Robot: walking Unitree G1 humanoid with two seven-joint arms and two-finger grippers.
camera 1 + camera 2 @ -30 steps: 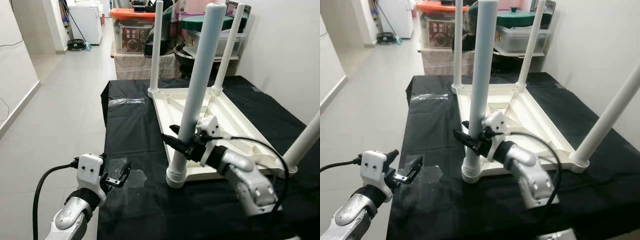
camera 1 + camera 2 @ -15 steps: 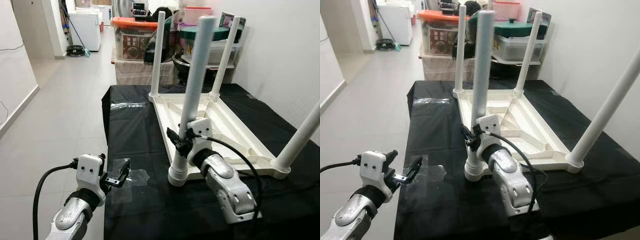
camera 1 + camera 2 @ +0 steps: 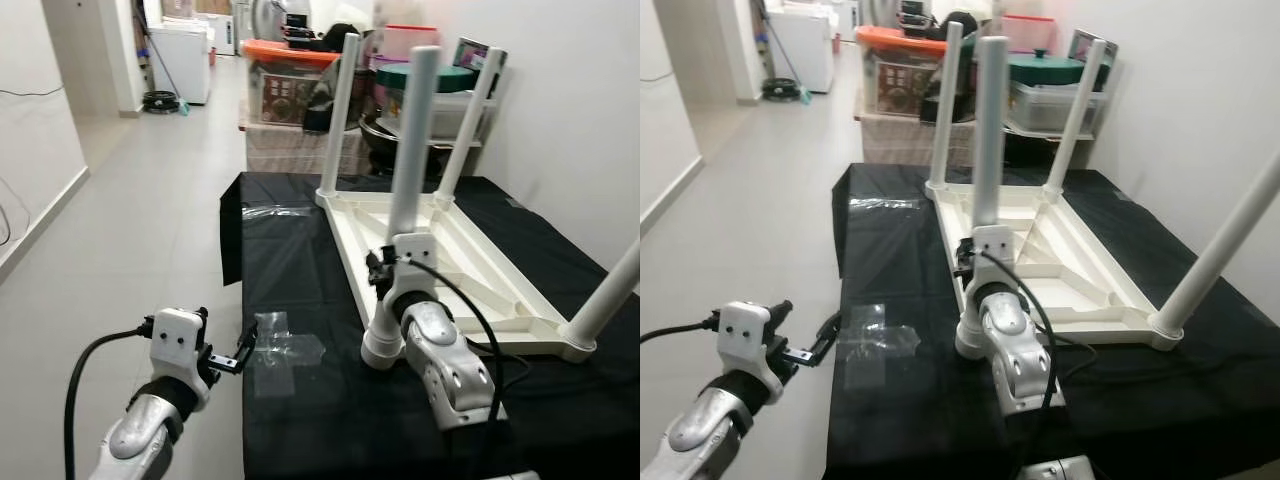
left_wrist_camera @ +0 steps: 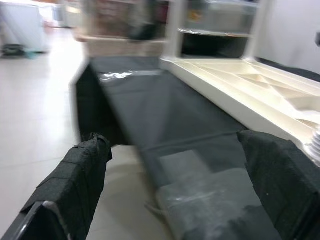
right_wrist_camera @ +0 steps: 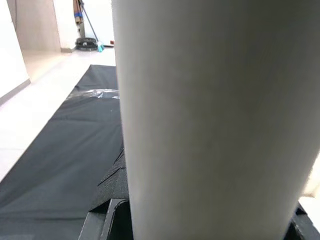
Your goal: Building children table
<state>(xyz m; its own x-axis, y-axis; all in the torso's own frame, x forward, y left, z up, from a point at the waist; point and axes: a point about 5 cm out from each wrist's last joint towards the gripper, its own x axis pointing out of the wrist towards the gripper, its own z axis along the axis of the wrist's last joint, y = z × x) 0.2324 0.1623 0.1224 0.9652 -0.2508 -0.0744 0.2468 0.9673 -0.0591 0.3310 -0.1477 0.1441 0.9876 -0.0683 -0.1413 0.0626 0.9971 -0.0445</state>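
A white children's table [image 3: 470, 262] lies upside down on a black-covered bench [image 3: 300, 270], with its legs pointing up. My right gripper [image 3: 384, 270] is shut on the near left leg [image 3: 412, 150], low down just above its socket. In the right wrist view that leg [image 5: 210, 115] is pressed close, with a black finger [image 5: 112, 197] beside it. My left gripper [image 3: 243, 348] hangs open at the bench's left edge with nothing in it. Its black pads [image 4: 75, 182] stand wide apart in the left wrist view.
Clear tape patches [image 3: 287, 350] stick to the cloth near the left gripper, and another strip [image 3: 265, 210] lies further back. Storage bins and pots [image 3: 300, 80] crowd behind the bench. A wall runs along the right. Open tiled floor [image 3: 130, 220] lies to the left.
The head view has shifted. My right arm has swung round from the leg's right side to in front of it, still holding the leg. The left gripper has stayed open.
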